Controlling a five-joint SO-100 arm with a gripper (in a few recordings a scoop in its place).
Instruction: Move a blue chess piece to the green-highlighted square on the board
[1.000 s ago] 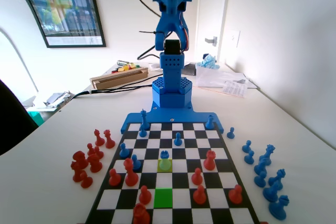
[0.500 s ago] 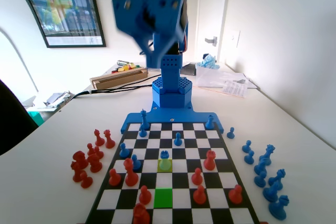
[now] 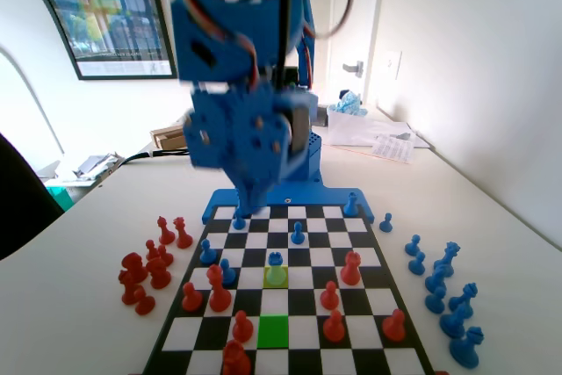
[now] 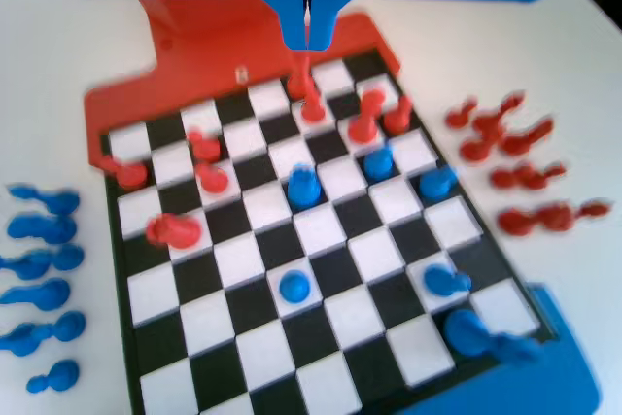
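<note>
White surface under a white wall, framed poster far left in the fixed view, the board running lengthwise toward the blue arm. The blue chess piece sits on the pale yellow-green square, two squares short of the green-highlighted square in the same file; in the wrist view the same piece is mid-board. The gripper hangs high over the arm-side end, jaws pressed together and empty, so the piece lies ahead of and well below it: reach out, then drop.
</note>
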